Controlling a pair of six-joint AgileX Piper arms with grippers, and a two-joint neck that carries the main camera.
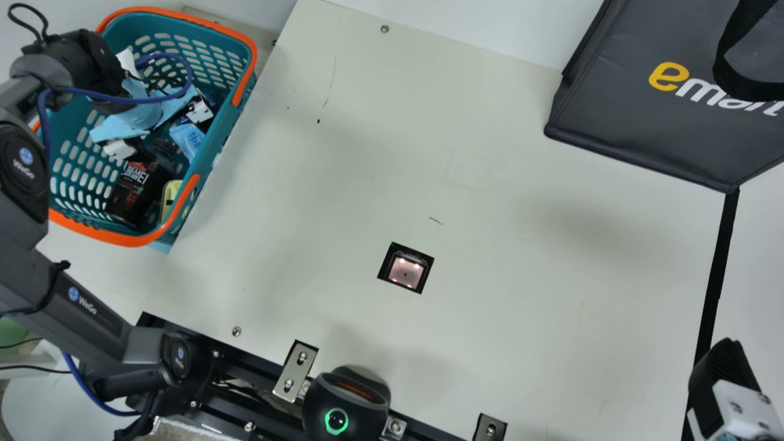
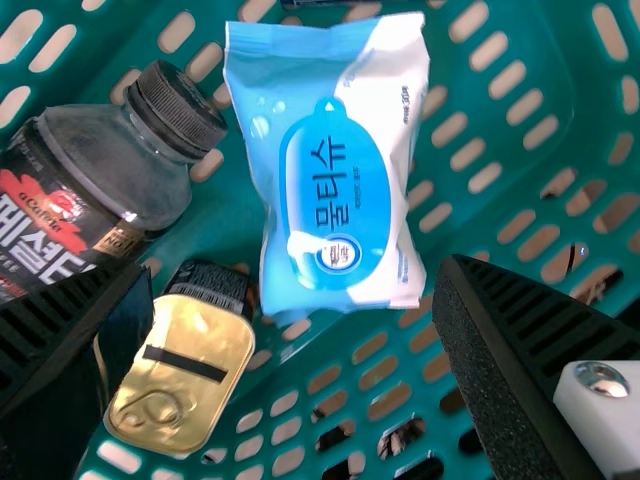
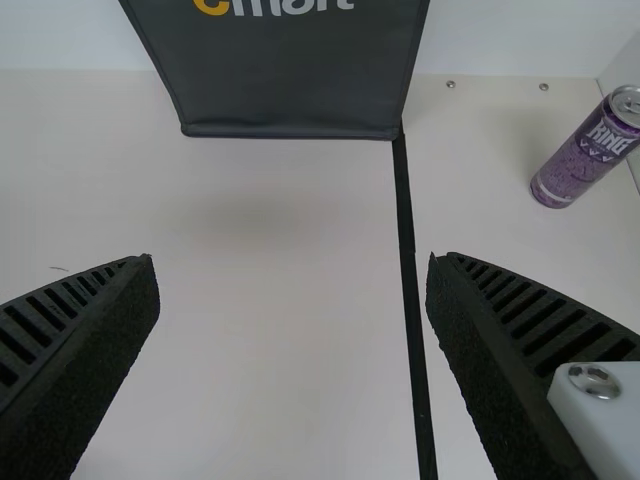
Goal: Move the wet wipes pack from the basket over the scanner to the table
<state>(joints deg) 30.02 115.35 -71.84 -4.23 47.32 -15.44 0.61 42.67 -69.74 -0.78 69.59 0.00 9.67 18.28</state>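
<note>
My left gripper is inside the teal basket, close to the wet wipes pack. In the left wrist view, the blue and white pack lies printed face up in front of the spread fingers of the left gripper, with nothing held. The square scanner is set into the table, its lights lit. At the main view's lower right is my right gripper. Over bare table, the right gripper stands open and empty in the right wrist view.
Beside the pack in the basket are a dark-labelled bottle and a gold-lidded tin. A black bag stands at the far right. A purple can sits beyond the black strip. A round device is at the near edge.
</note>
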